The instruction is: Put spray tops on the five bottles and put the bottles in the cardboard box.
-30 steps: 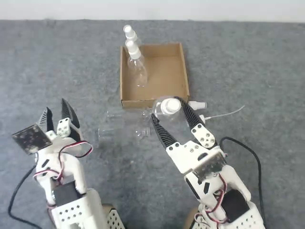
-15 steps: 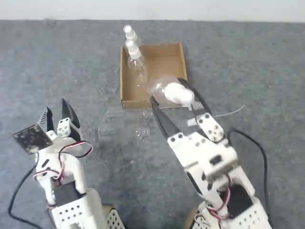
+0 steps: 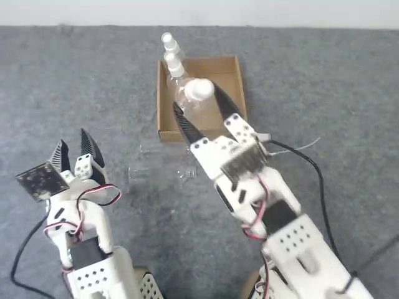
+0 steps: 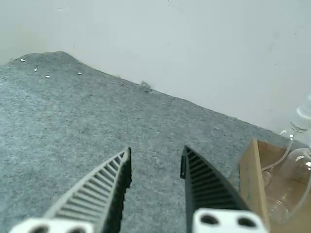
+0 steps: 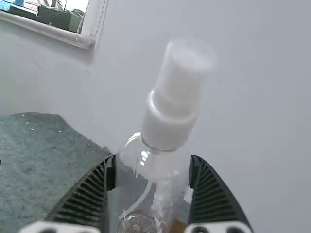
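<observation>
My right gripper is shut on a clear bottle with a white spray top, held upright over the cardboard box. In the right wrist view the held bottle stands between the ribbed fingers. Two capped bottles stand at the box's left wall. Clear uncapped bottles lie on the carpet in front of the box. A loose spray top lies by the box's front right corner. My left gripper rests at the near left, open and empty, seen again as the left gripper.
Grey carpet covers the table, with a white wall along the far edge. The box's corner and the capped bottles show in the left wrist view. A black cable trails beside the right arm.
My right arm has lifted the capped bottle from the box's front right corner and carried it forward and left over the box. The left arm has kept still.
</observation>
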Robot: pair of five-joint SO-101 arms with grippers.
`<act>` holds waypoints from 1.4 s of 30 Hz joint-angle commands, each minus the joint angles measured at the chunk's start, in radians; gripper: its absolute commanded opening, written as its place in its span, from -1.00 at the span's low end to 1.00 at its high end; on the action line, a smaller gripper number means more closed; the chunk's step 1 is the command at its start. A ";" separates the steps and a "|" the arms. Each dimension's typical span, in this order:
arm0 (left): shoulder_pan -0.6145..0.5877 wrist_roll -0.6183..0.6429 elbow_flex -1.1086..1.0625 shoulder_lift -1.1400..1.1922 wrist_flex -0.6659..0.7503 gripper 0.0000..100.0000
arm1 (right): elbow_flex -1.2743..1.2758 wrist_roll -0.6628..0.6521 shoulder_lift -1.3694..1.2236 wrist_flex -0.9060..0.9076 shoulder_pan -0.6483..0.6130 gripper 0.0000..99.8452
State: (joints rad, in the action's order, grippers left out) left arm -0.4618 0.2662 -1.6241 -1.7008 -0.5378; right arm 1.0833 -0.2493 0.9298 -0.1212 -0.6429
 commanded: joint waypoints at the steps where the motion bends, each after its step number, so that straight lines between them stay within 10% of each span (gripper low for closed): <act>1: -0.003 -0.006 0.004 -0.023 0.028 -0.68 | -0.135 0.008 -0.128 -0.035 0.012 -0.98; 42: -0.003 -0.008 0.004 -0.023 0.028 -0.68 | -0.407 0.009 -0.969 -0.369 0.028 -0.99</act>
State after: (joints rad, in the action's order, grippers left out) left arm -0.4618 0.2662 -1.6241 -1.7008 -0.5378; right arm 0.7472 -0.2493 -0.0445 -0.4342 -0.6368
